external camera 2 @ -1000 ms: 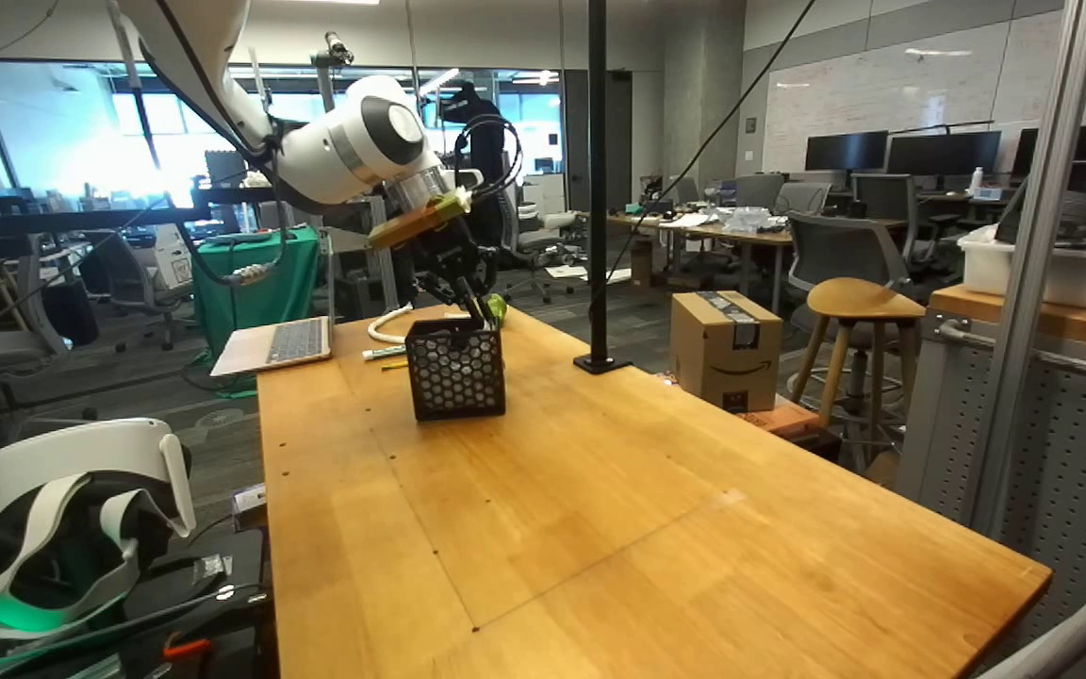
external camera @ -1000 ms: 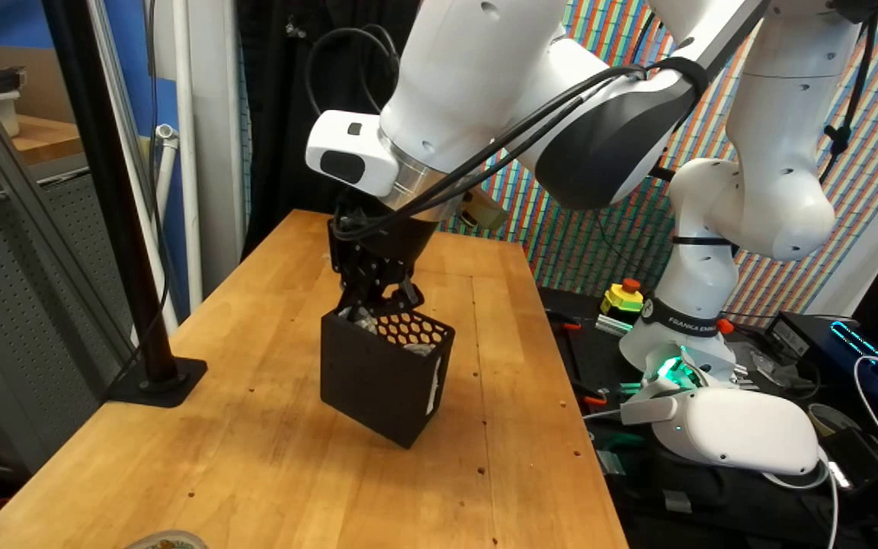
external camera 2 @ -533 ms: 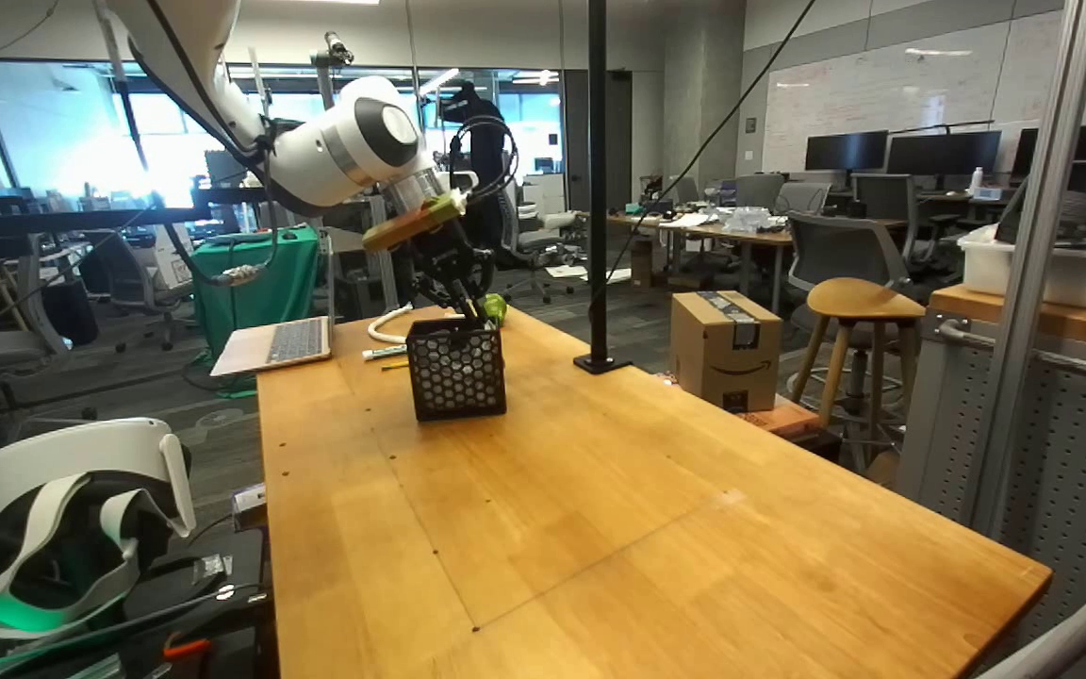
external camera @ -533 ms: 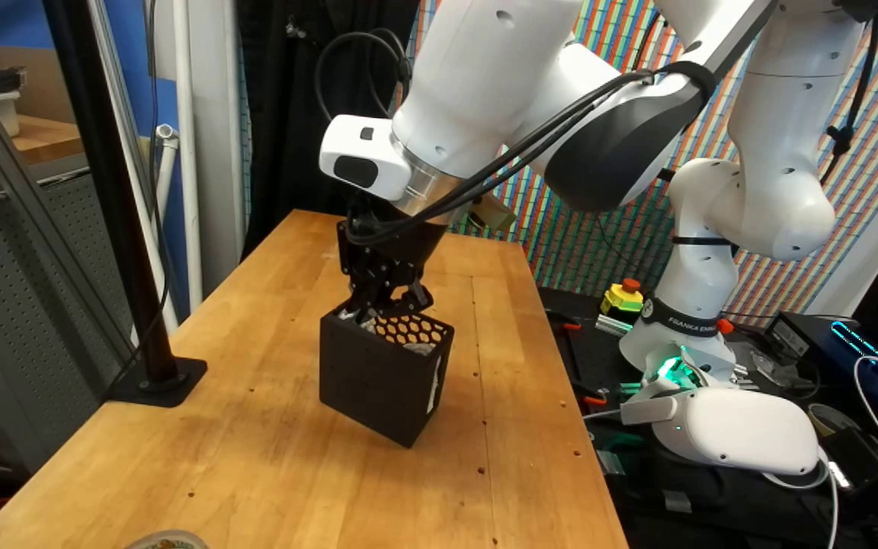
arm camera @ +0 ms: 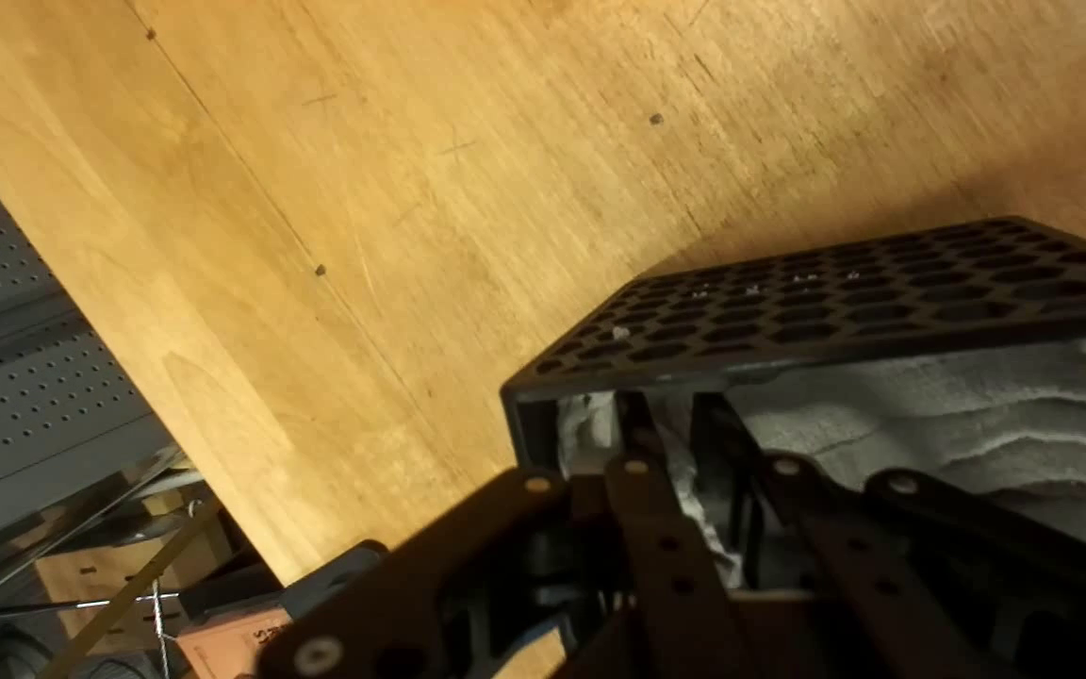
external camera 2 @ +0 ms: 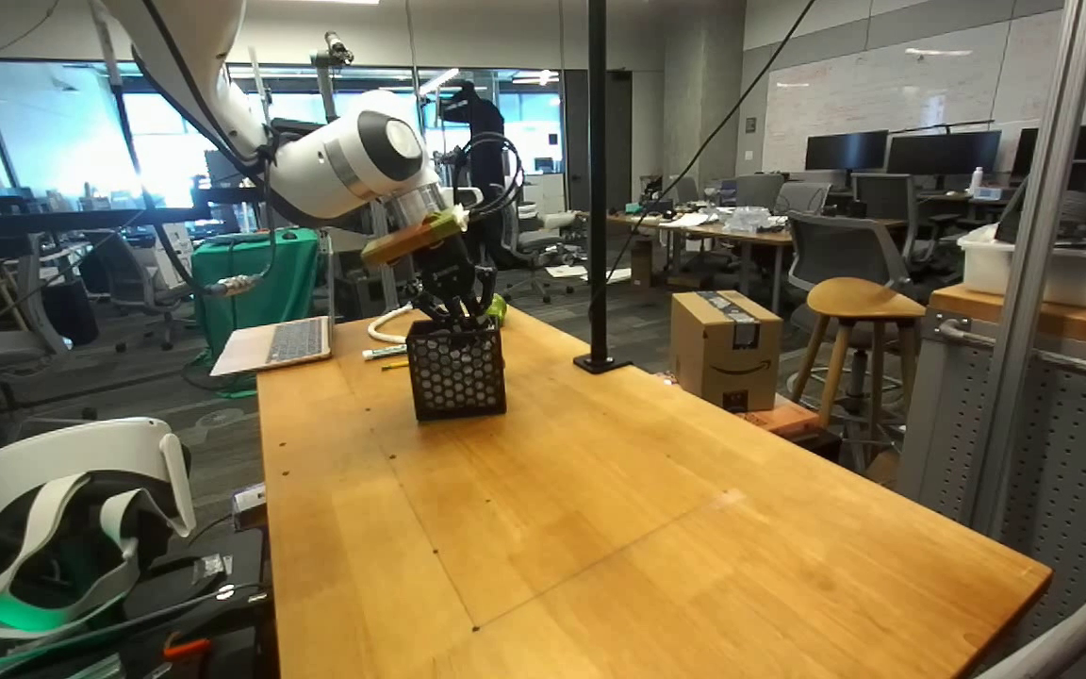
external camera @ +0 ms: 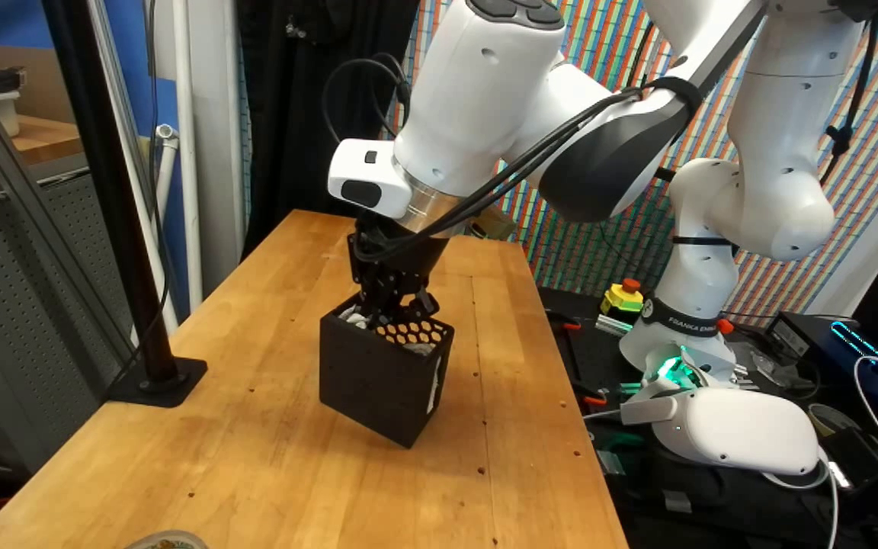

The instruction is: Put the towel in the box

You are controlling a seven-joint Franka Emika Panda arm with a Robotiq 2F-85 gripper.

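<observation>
Near the centre of the frame in both exterior views: black rectangular box [external camera: 378,381]. Stands upright on a brown wooden worktop [external camera 2: 618,519]; carries honeycomb perforations in one wall. From the top of the frame in an exterior view: white jointed robot arm [external camera: 477,114]. Reaches down over the box and ends in a black two-fingered end effector [arm camera: 673,424]. Fingers inside the box mouth, at lower centre of the wrist view, close along the perforated wall. Narrow gap between the fingers, with crumpled whitish material [arm camera: 590,429] in it and to its left. Cannot establish whether clamped on that material or merely parted around it.

Inside the box: grey folded towel [arm camera: 939,424]. Lies below the rim at right of the wrist view, partly masked by the finger linkage. Unclear whether of one piece with the whitish material.

Beyond the box, left of centre in an exterior view: pale laptop [external camera 2: 249,351] with dark keys, and white curved tube [external camera 2: 373,326]. At left of an exterior view: black upright post [external camera: 114,191] on a flat base, at the worktop's edge. At lower left of an exterior view: white VR headset [external camera 2: 81,438], off the worktop. Right of centre in an exterior view: brown cardboard carton [external camera 2: 717,363], beyond the worktop.
</observation>
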